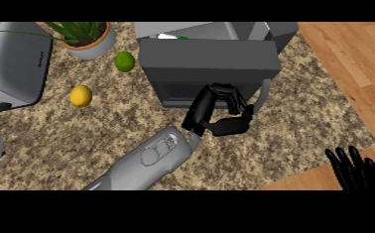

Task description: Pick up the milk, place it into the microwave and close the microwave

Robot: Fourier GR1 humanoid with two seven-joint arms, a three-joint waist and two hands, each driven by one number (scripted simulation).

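The microwave stands at the back middle of the counter. Its dark door hangs swung out toward me, with a pale handle at its right edge. Over the door's top edge only a white sliver of the milk, with a green bit beside it, shows inside the microwave. My left hand is in front of the door's lower part, just left of the handle. Its fingers are curled toward the thumb and hold nothing. My right hand rests open at the lower right edge, fingers up.
A lime and a lemon lie left of the microwave. A potted plant stands at the back left, and a grey appliance fills the left edge. The wooden floor begins past the counter's right side.
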